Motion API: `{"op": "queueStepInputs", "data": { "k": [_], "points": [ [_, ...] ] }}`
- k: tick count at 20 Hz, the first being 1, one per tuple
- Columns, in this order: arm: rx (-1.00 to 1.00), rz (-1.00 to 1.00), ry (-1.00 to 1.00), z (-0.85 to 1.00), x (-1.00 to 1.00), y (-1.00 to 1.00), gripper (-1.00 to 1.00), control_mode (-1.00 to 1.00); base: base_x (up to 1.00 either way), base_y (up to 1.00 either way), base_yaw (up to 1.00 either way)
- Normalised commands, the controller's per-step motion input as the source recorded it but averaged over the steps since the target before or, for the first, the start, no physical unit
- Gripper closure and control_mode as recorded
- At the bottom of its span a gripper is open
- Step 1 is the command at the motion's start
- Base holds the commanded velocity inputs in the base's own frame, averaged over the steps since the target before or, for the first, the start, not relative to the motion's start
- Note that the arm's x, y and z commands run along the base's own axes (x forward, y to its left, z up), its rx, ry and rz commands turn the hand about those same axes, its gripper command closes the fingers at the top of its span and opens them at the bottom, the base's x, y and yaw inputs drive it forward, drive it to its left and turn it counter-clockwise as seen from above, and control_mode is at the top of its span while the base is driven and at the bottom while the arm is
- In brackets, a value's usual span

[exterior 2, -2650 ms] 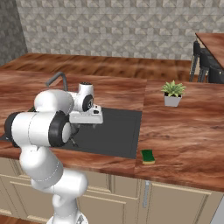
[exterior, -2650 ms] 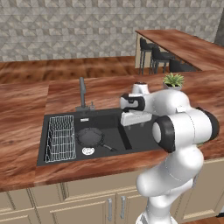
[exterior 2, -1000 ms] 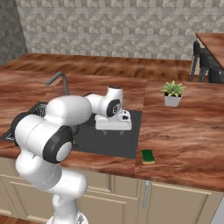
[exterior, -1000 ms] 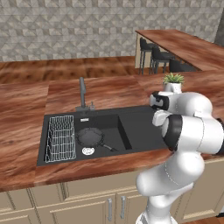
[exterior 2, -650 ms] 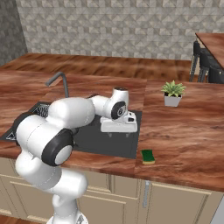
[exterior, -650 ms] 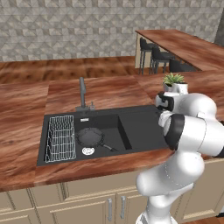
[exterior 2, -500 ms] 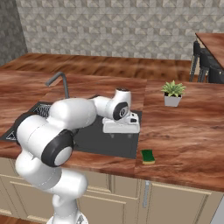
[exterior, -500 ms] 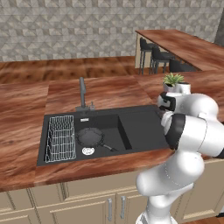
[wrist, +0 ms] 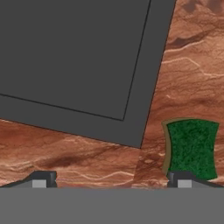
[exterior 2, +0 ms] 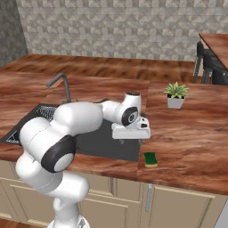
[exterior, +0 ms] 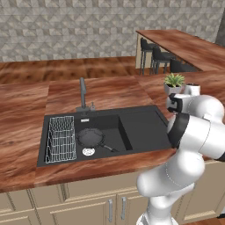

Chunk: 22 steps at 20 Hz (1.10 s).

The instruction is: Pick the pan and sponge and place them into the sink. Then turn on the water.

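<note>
**The grab could miss the sponge**

Left base view: the pan (exterior: pixel 91 138) already sits in the sink (exterior: pixel 140 127), so only the sponge is left

Right base view: the sponge (exterior 2: pixel 150 159) lies on the counter (exterior 2: pixel 191 142) just past the sink corner, with the gripper (exterior 2: pixel 132 138) above and a bit to one side

Hand view: the gripper (wrist: pixel 111 179) is wide open and holds nothing. The sponge (wrist: pixel 192 148) sits by one finger, not in the middle, so going down now could bump it away
</note>
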Motion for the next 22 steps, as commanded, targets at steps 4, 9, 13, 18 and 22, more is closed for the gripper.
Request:
{"op": "queueStepInputs", "data": {
  "k": [4, 9, 13, 18, 22],
  "points": [
    [-0.01, -0.02, 0.0, -0.01, -0.08, -0.29, -1.0, -1.0, 0.0, 0.0, 0.0],
    [0.0, -0.01, 0.0, -0.05, 0.02, -0.22, -1.0, -1.0, 0.0, 0.0, 0.0],
    [0.0, -0.02, 0.02, -0.09, 0.03, -0.18, -1.0, -1.0, 0.0, 0.0, 0.0],
    [0.0, -0.02, 0.01, -0.09, 0.04, -0.17, -1.0, -1.0, 0.0, 0.0, 0.0],
    [0.0, -0.01, 0.01, -0.07, 0.0, -0.21, -1.0, -1.0, 0.0, 0.0, 0.0]
  ]
}}
